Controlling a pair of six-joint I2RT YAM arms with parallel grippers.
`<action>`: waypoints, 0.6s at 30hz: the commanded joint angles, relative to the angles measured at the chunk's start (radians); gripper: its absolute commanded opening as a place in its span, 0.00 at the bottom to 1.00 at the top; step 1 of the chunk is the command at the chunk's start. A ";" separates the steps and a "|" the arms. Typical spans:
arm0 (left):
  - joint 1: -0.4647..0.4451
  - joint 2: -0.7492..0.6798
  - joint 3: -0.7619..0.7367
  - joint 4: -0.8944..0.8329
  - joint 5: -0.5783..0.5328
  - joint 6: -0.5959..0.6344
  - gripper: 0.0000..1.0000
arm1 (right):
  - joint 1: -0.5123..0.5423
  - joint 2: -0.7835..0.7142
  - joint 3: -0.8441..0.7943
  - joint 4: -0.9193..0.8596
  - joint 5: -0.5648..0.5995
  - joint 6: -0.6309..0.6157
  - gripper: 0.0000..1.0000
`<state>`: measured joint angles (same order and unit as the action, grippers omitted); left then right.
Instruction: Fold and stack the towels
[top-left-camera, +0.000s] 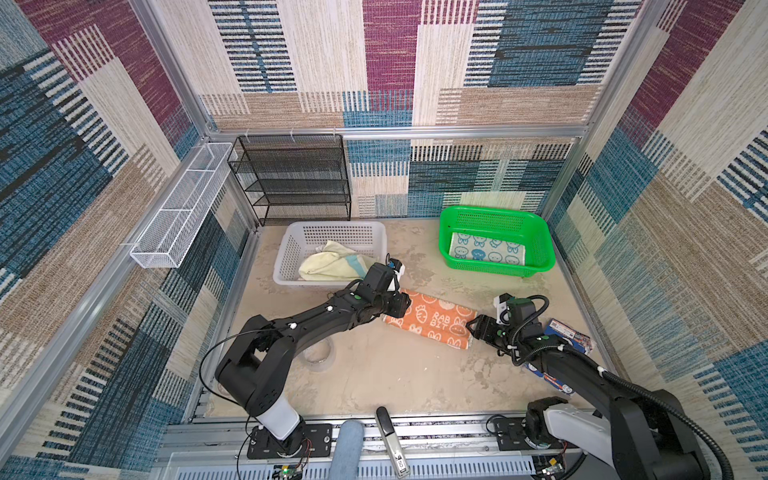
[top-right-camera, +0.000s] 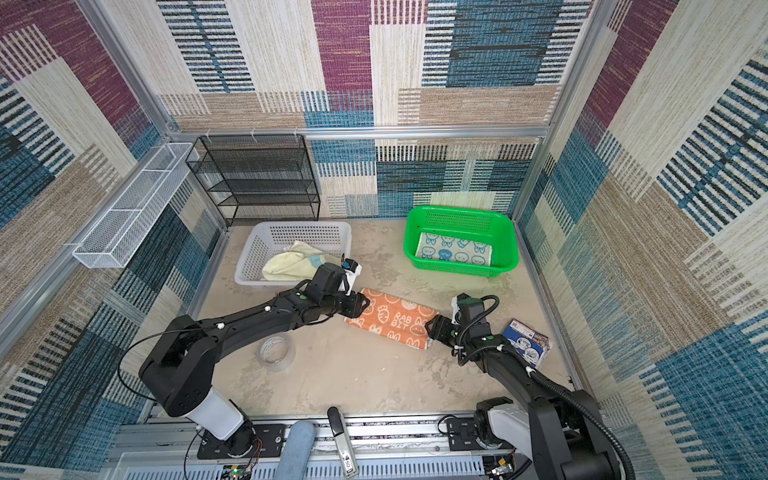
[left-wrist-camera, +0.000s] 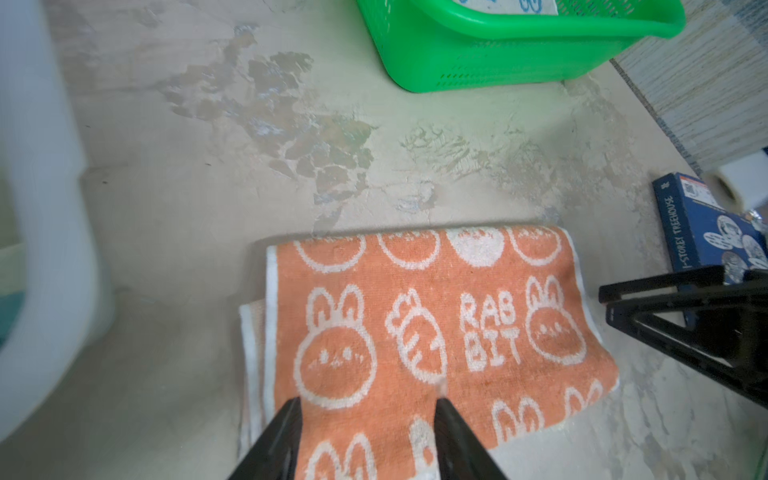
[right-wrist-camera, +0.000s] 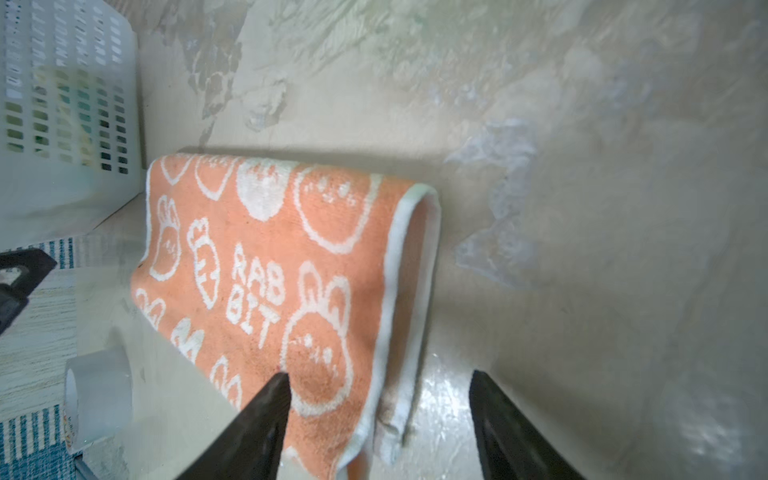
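Note:
An orange towel (top-left-camera: 432, 318) (top-right-camera: 392, 318) with white "RABBIT" print lies folded flat on the table between my two grippers. My left gripper (top-left-camera: 405, 305) (left-wrist-camera: 368, 405) is open over the towel's left end, holding nothing. At the white-hemmed right end my right gripper (top-left-camera: 473, 326) (right-wrist-camera: 379, 374) is open, with one finger over the cloth and one over bare table. A white towel with blue bunnies (top-left-camera: 486, 251) lies flat in the green basket (top-left-camera: 544, 245). A pale yellow and teal towel (top-left-camera: 332, 266) sits crumpled in the white basket (top-left-camera: 286, 249).
A clear tape roll (top-right-camera: 276, 351) lies on the table under my left arm. A blue box (top-right-camera: 528, 343) sits by the right wall behind my right arm. A black mesh rack (top-left-camera: 295, 178) stands at the back left, and a white wire tray (top-left-camera: 183, 208) hangs on the left wall.

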<state>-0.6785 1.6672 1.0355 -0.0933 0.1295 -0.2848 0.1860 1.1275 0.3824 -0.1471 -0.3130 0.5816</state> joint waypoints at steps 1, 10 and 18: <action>-0.013 0.048 0.026 0.034 0.043 0.002 0.55 | 0.000 0.029 0.003 0.074 -0.010 0.003 0.68; -0.016 0.142 0.001 0.038 0.023 -0.010 0.55 | 0.009 0.131 -0.012 0.166 -0.080 -0.016 0.49; -0.016 0.171 -0.002 0.030 0.018 -0.008 0.55 | 0.036 0.254 0.001 0.286 -0.105 0.000 0.47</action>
<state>-0.6952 1.8324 1.0359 -0.0658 0.1562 -0.2878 0.2153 1.3495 0.3805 0.1379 -0.4149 0.5735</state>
